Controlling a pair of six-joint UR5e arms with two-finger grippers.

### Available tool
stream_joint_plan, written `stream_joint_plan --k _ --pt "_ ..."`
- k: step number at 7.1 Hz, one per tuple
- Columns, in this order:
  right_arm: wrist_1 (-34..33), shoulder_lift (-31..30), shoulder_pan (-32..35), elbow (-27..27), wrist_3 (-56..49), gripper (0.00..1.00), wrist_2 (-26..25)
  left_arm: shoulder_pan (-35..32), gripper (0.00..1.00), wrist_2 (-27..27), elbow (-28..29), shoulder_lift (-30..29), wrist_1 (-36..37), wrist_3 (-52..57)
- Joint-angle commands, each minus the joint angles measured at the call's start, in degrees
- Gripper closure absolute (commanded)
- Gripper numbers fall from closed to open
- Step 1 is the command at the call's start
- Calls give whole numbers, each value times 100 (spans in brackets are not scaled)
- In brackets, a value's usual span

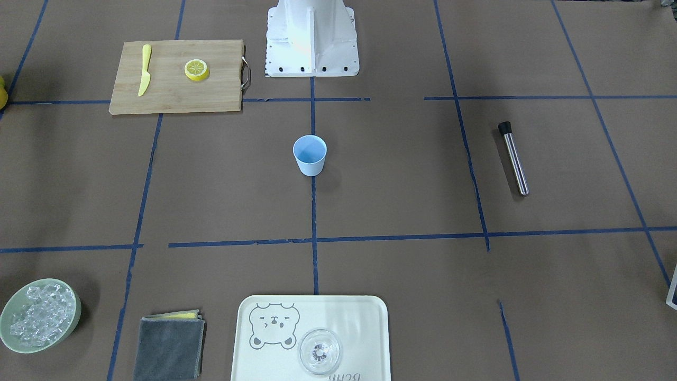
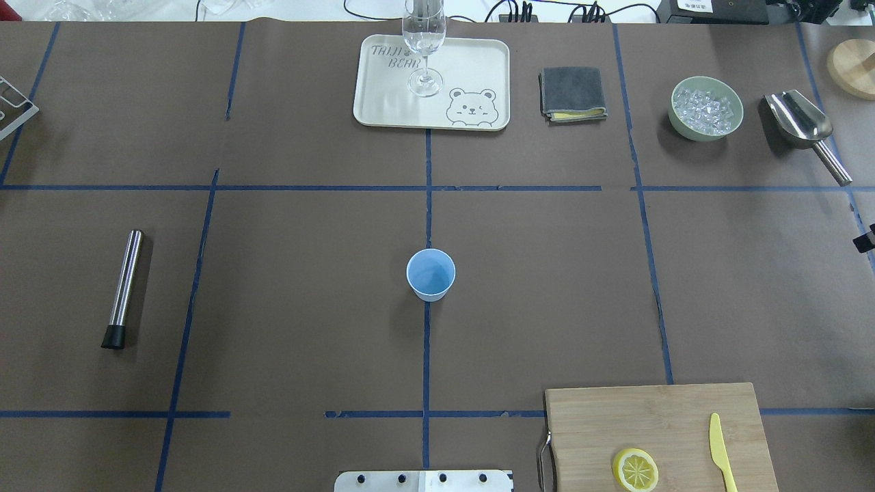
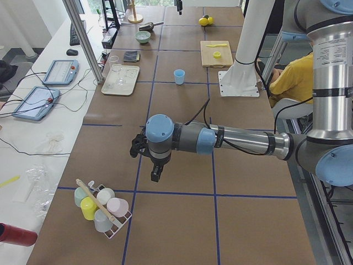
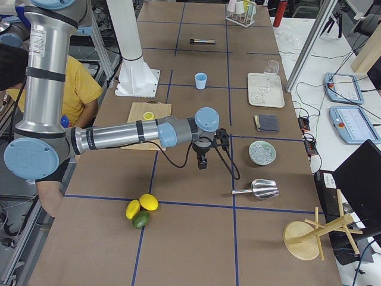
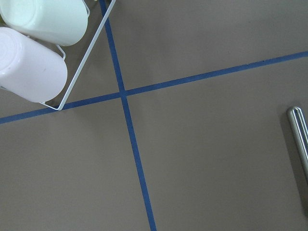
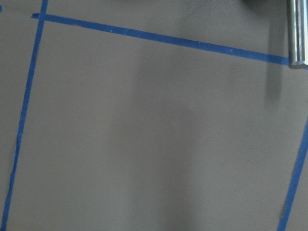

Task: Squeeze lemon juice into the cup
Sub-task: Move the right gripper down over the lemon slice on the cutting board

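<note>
The lemon [image 1: 197, 70] is a round yellow slice lying flat on a wooden cutting board [image 1: 177, 95], on my right side near the base. The same lemon [image 2: 635, 469] shows at the bottom of the overhead view. The cup [image 1: 310, 154], light blue and upright, stands alone at the table's middle [image 2: 431, 274]. My left gripper [image 3: 156, 175] hangs far down the table's left end, well away from both. My right gripper [image 4: 202, 163] hangs over bare table beyond the board. For either gripper I cannot tell whether it is open or shut. Neither wrist view shows fingers.
A yellow plastic knife [image 1: 144, 69] lies beside the lemon. At the far edge are a tray [image 2: 383, 102] with a clear glass [image 2: 424, 41], a grey cloth [image 2: 573, 93], an ice bowl [image 2: 706, 108] and a metal scoop [image 2: 800, 123]. A steel rod [image 2: 123, 288] lies left. A cup rack [image 3: 102, 205] stands near the left gripper.
</note>
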Motion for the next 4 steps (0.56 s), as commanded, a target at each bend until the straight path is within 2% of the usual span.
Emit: stream_joint_plan --k 1,2,4 --pt "1907 -479 -1165 350 2588 0 -300 0 0 -2 -16 6 -12 3" --pt "2912 -630 -2033 368 3978 0 -1085 -9 0 -2 -8 6 -12 3" --pt "3046 -632 -3695 979 5837 0 -2205 -9 0 7 -17 6 -12 3"
